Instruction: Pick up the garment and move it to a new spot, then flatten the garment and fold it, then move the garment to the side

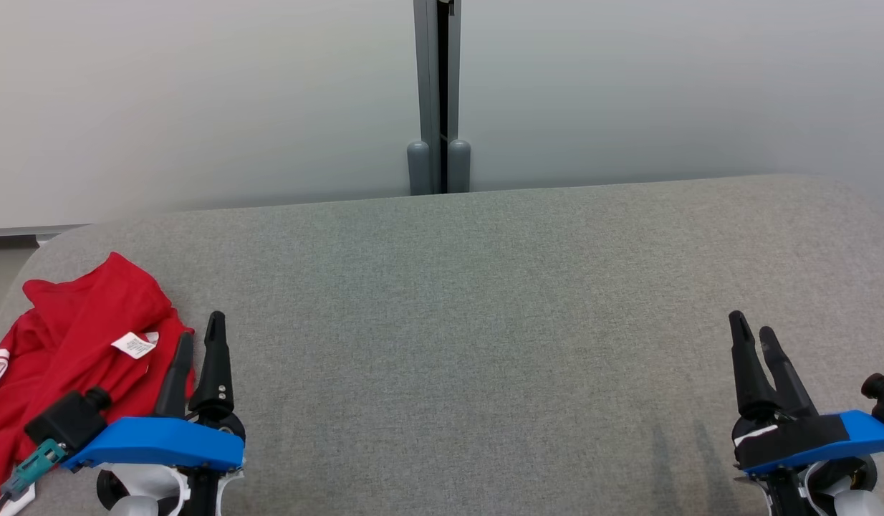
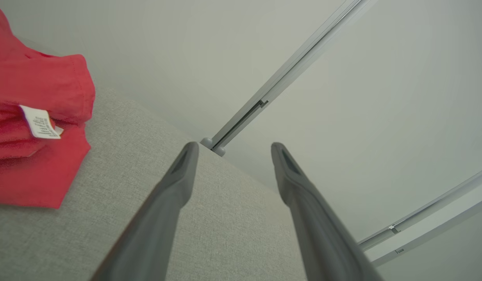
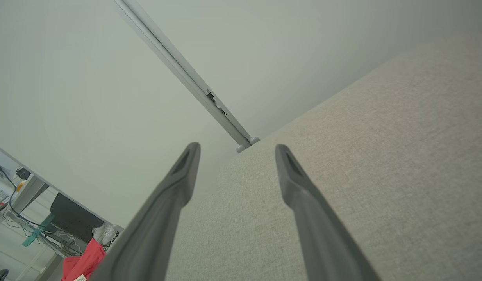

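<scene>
Left gripper [image 1: 200, 326] and right gripper [image 1: 751, 323] have jaws wide apart, holding nothing. I see the red garment [image 1: 77, 337] crumpled beside the left one on the grey desk [image 1: 485, 322], pale wall [image 1: 198, 100] behind.

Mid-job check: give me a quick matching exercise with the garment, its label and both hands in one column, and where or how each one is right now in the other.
Things:
1. garment
2. label
3. left hand
4. right hand

Places and states:
A. open, over the bare grey surface, far from the garment
B. white, lying on top of the garment
C. red, crumpled at the left end of the grey surface
D. open, fingers right beside the garment

Pairs: 1-C, 2-B, 3-D, 4-A
</scene>
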Available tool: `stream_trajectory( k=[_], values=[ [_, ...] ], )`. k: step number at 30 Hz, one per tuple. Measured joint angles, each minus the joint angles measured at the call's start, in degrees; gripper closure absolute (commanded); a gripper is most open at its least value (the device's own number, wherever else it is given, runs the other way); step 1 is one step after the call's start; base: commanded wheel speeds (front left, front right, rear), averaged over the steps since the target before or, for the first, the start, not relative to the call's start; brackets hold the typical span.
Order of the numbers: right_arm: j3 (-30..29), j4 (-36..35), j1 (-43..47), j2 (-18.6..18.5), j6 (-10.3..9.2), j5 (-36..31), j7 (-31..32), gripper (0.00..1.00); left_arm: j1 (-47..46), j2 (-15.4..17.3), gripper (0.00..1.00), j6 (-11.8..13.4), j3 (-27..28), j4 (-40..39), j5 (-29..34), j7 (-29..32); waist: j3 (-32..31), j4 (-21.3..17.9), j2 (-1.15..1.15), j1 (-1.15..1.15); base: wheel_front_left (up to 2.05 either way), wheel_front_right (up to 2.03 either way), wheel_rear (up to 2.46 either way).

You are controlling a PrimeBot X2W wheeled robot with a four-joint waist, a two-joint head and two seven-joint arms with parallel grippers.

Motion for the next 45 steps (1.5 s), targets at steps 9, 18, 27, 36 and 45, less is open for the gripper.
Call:
stream_trajectory(
  k=[9, 18, 27, 36, 45],
  values=[
    [0.0, -0.8, 0.0, 0.1, 0.0, -8.1, -0.3, 0.0, -0.6, 1.6, 0.0, 0.9, -2.1, 1.2, 7.9, -1.5, -0.1, 0.0, 0.0, 0.0, 0.0, 0.0, 0.0],
    [0.1, -1.6, 0.0, 0.2, 0.0, -14.9, -0.4, 0.0, -1.1, 2.8, 0.0, 1.4, -3.9, 2.5, 12.8, -2.5, -0.4, 0.0, 0.0, 0.0, 0.0, 0.0, 0.0],
    [0.6, -1.7, 0.1, 0.2, 0.01, -20.7, -0.2, 0.0, -1.2, 3.8, 0.0, 1.5, -5.5, 3.3, 16.9, -2.9, -0.5, -0.1, 0.0, 0.0, 0.0, 0.0, 0.0],
    [0.7, -1.9, 0.3, 0.3, 0.01, -25.3, -0.2, 0.0, -1.4, 4.7, 0.0, 2.0, -6.8, 4.1, 20.8, -3.3, -0.8, 0.1, 0.0, 0.0, 0.0, 0.0, 0.0],
    [1.2, -1.9, 0.6, 0.5, 0.02, -28.6, -0.3, 0.0, -1.3, 5.3, 0.0, 3.0, -7.6, 5.0, 23.7, -4.2, -1.1, 0.1, 0.0, 0.0, 0.0, 0.0, 0.0]
  ],
)
